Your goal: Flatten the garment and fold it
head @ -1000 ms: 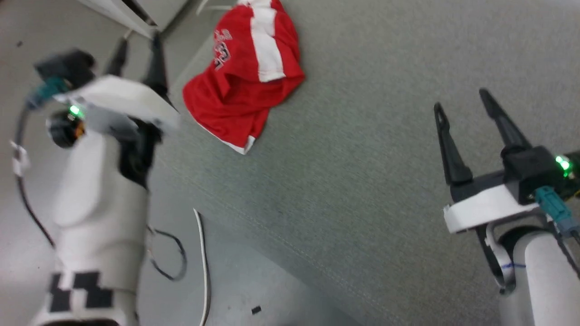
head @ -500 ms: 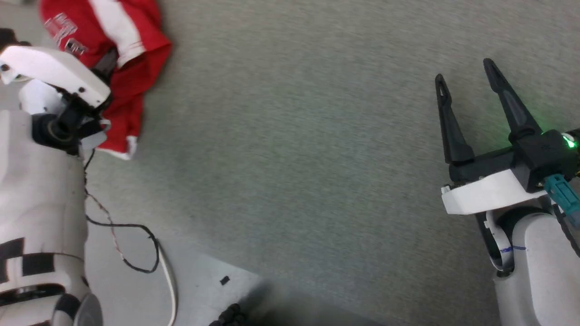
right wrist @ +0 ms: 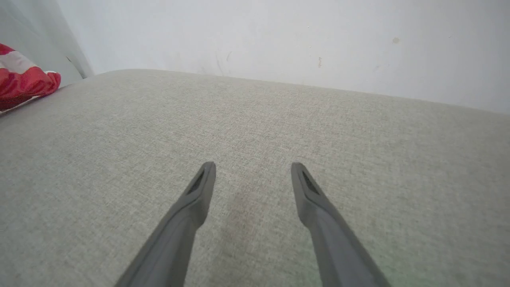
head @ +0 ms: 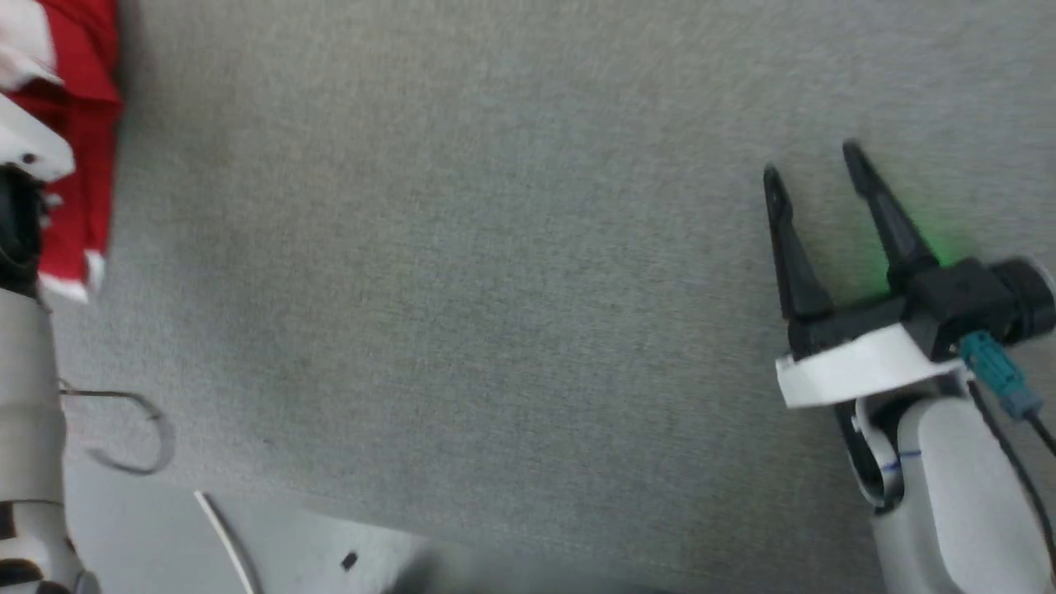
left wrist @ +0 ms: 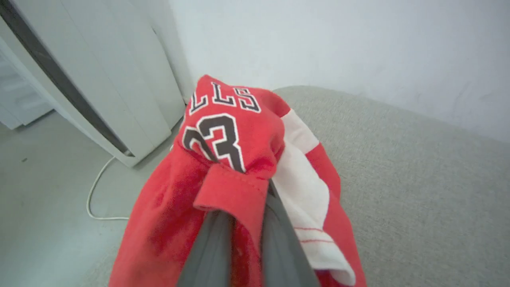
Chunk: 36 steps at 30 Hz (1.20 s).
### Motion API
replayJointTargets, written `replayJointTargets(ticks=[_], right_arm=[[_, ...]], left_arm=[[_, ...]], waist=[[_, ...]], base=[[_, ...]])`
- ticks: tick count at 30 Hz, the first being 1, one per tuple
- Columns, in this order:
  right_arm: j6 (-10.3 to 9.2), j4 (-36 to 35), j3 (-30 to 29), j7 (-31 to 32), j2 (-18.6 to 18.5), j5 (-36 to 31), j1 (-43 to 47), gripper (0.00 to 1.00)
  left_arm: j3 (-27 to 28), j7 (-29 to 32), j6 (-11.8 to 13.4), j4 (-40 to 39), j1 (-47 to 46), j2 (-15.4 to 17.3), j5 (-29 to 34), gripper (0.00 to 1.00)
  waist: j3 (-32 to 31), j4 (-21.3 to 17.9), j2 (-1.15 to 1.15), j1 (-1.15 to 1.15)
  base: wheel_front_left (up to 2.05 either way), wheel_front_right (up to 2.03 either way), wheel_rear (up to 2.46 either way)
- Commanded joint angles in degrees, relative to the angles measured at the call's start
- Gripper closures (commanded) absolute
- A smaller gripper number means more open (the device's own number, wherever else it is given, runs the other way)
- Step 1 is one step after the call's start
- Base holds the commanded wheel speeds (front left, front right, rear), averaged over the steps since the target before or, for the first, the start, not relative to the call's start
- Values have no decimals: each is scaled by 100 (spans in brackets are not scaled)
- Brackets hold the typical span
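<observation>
Two grey fingers, my left fingers [left wrist: 279, 247], rise close together from the bottom of the left wrist view, with a strip of red cloth pinched in the narrow gap between them. Their tips are hidden under a folded, stitched hem draped over them. That cloth is the garment [left wrist: 231, 131]: thin, bright red, bunched into a soft heap at the left end of the grey surface [left wrist: 418, 179]. Its lower edges are cut off, so I cannot tell its whole shape, nor whether it hangs from my grip or rests on the weave. A white band [left wrist: 299, 183] runs down its right side and ends in a loose curled corner. Higher up sit dark block digits 23 [left wrist: 215, 139], outlined in white, and above them the letters LLS [left wrist: 225, 97]; anything before those letters is folded out of sight. My right fingers [right wrist: 187, 215] stand wide apart, matte, tapering to slotted tips, nothing between them, over bare cloth well apart from the garment. The surface is a grey-beige weave, padded-looking, with a rounded far edge. From the head the picture is blurred, and my pale left arm [head: 25, 388] covers part of the red heap. Beyond, a thin white cable [left wrist: 93, 191] loops on the smooth floor [left wrist: 40, 179] beside a white panelled unit [left wrist: 99, 87], before a plain pale wall [left wrist: 338, 48].
</observation>
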Motion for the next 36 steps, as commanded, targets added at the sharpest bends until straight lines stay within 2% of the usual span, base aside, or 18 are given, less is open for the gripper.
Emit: replayJointTargets(ticks=[1, 5, 8, 13, 16, 17, 22, 27, 32, 36], right_arm=[[-12, 125, -41, -46, -34, 98, 166, 0], [-12, 320, -96, -136, -32, 321, 437, 0], [-12, 408, -153, -181, -31, 447, 647, 0], [-12, 435, -236, -201, -31, 579, 896, 0], [-12, 408, -260, -192, -31, 644, 977, 0], [-12, 408, -260, -192, -31, 644, 977, 0], [-12, 316, -270, -146, -31, 683, 1035, 0], [-12, 264, -289, -101, -31, 700, 1083, 0], [-12, 240, -258, -93, -31, 733, 1095, 0], [-12, 270, -213, -107, -30, 777, 1110, 0]], left_arm=[[-69, -284, 25, -107, 48, 81, 153, 100], [-306, -1063, 18, -364, 9, 158, 526, 100], [-524, -1351, -55, -647, -88, 134, 740, 100], [-976, -1436, -286, -1247, -324, -124, 910, 100], [-1281, -1347, -443, -1556, -498, -401, 907, 100], [-1281, -1347, -443, -1556, -498, -401, 907, 100], [-1861, -1104, -754, -1816, -595, -1025, 783, 100], [-2446, -834, -1019, -1736, -337, -1637, 593, 100], [-3038, -217, -1190, -1103, 75, -1903, 382, 100], [-3377, 539, -1232, -297, 416, -2001, 155, 100]], waist=[[-991, 5, -1, -1], [-1728, -64, -1, -1], [-2221, -163, -1, -1], [-2695, -429, -1, -1], [-2814, -657, -1, -1], [-2814, -657, -1, -1], [-2838, -1154, -1, -1], [-2772, -1741, -1, -1], [-2680, -2328, -1, -1], [-2636, -2654, -1, -1]], base=[[0, 0, 0], [0, 0, 0], [0, 0, 0], [0, 0, 0], [0, 0, 0], [0, 0, 0], [0, 0, 0], [0, 0, 0], [0, 0, 0], [0, 0, 0]])
